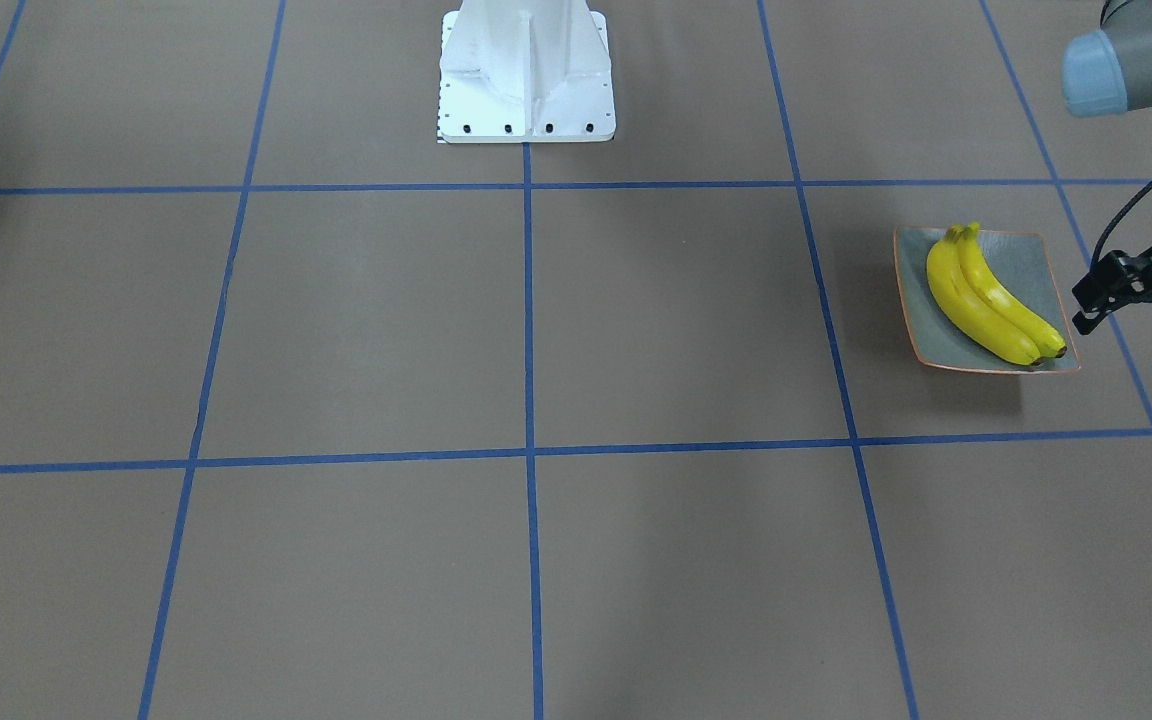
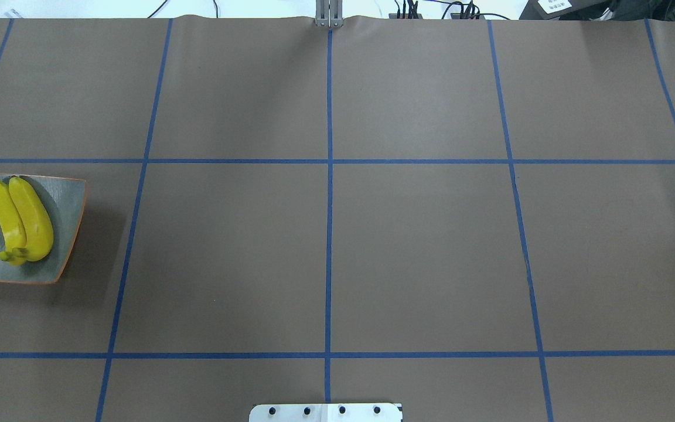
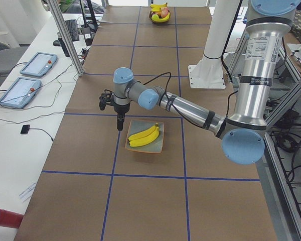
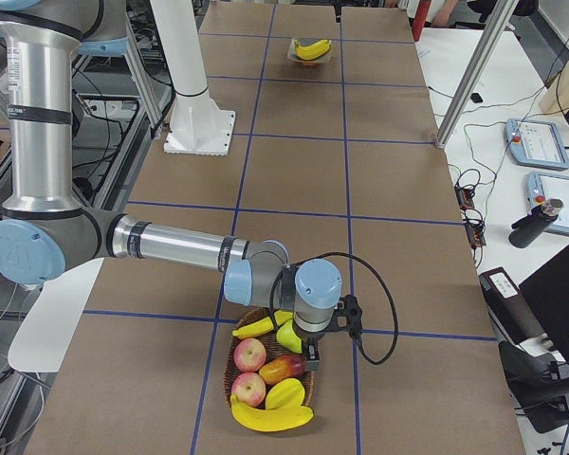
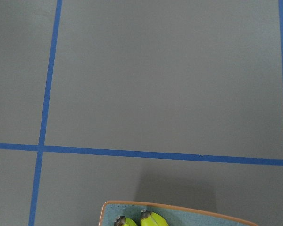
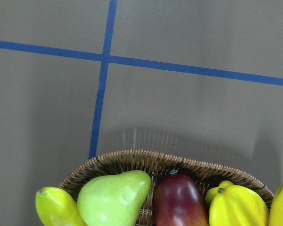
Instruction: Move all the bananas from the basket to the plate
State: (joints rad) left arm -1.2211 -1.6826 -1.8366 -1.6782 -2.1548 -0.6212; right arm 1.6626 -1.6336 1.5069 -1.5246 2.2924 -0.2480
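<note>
1. Front view: two bananas (image 1: 976,300) lie touching, side by side, on the plate (image 1: 1031,265). The left gripper (image 1: 1124,320) hangs just beside the plate's edge. Its fingers look spread, with nothing in them.
2. Overhead: same pair on the plate, way over at the left edge. A white label at the top is too small to read.
3. Left side view: the left gripper points straight down next to the plate. No brands I can make out.
4. Right side view: the right gripper (image 4: 310,360) hovers over the basket (image 4: 229,373), where two more bananas sit among other fruit. Can't tell if it's spread or clenched.
5. Wrist cams: no fingers visible, no text.
6. My guess on handling: the glossy skin says light, stiff and slippery. I'd pinch across the middle of the curve, not the tips.
</note>
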